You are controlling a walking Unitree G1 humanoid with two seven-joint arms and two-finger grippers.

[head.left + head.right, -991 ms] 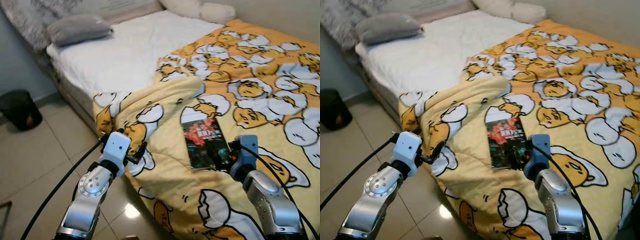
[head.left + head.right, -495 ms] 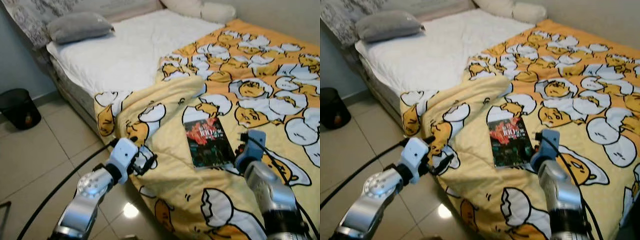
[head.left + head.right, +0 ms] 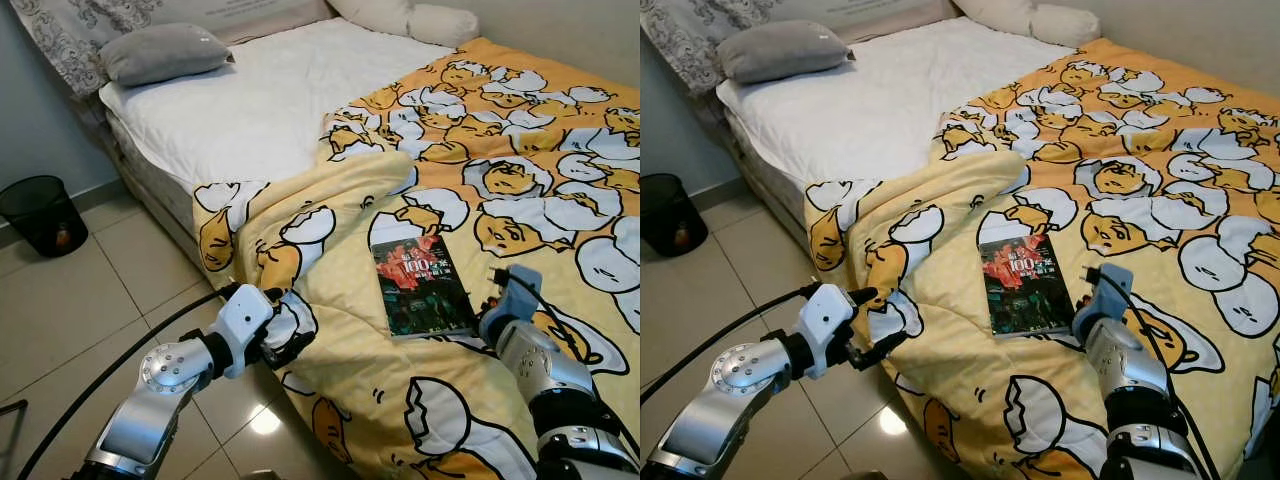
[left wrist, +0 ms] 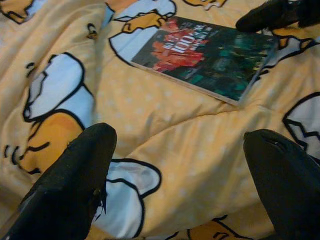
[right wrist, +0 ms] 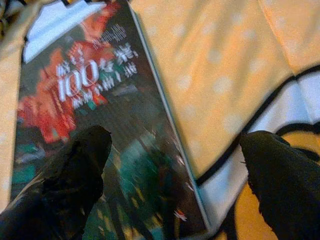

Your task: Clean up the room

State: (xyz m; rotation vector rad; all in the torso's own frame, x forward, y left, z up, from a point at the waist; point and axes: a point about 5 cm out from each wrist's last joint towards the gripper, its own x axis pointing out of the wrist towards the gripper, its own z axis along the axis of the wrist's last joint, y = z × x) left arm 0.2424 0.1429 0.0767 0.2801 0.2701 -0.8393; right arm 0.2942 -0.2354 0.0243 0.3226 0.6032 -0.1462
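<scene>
A dark-covered book with white lettering on a red patch and a large "100" on it lies flat on the yellow egg-patterned blanket that covers the near part of the bed, close to the blanket's folded-back edge. The right gripper sits at the book's near right corner with its two black fingers spread apart: in the right wrist view one finger lies over the book's cover and the other over the blanket beside it, so the book's long edge runs between them, though it is not clear that either finger presses on it. The left gripper is also spread wide, low at the blanket's hanging edge on the bed's near left side, and its wrist view looks across the rumpled fabric to the book a little way beyond, with nothing between its fingers but cloth. A black wire wastebasket stands on the tiled floor well to the left of the bed, by the wall, with a small orange-brown thing at its bottom that is too small to identify. The far part of the bed shows a bare white sheet, with a grey pillow at its corner and pale pillows along the wall.
</scene>
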